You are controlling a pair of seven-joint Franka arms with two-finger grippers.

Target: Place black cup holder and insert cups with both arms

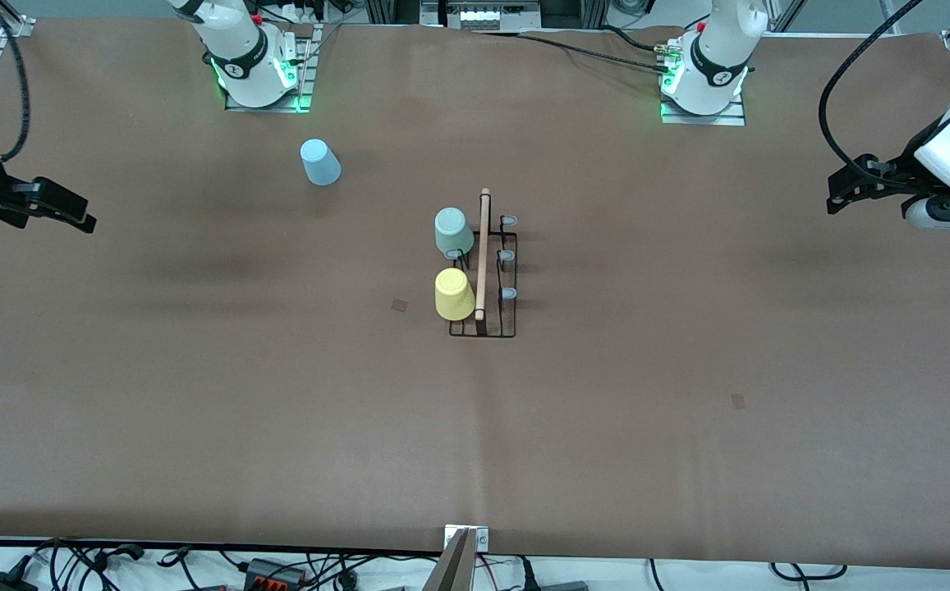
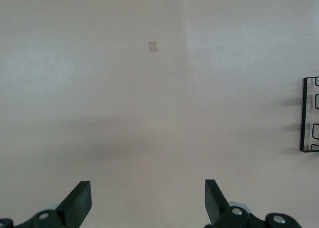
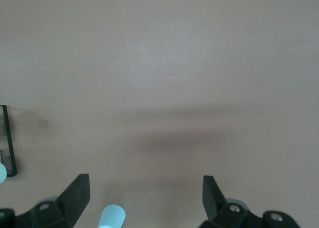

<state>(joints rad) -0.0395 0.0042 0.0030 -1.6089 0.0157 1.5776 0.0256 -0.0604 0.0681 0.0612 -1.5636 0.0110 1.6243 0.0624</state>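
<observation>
Here, your holder [image 1: 483, 275] stood at the centre of the front frame on the brown table [image 1: 688, 394], its wooden rod [image 1: 484, 254] running up and down the picture. Two cups sat upside down on its pegs, on the side toward the right arm's end: the grey-green cup [image 1: 452, 231] above, the yellow cup [image 1: 453, 294] just below it in the frame. Three grey-tipped pegs [image 1: 507, 256] on the side toward the left arm's end stood bare. The blue cup [image 1: 320, 162] lay on the table in the upper left of the frame, well apart from the holder, near the right arm's base.

Your left claw [image 1: 840, 193] hung at the right edge of the frame, fingers spread wide and holding nothing. Your right claw [image 1: 72, 215] hung at the left edge, likewise spread and empty. In the left wrist view a corner of the holder showed at the right edge.
</observation>
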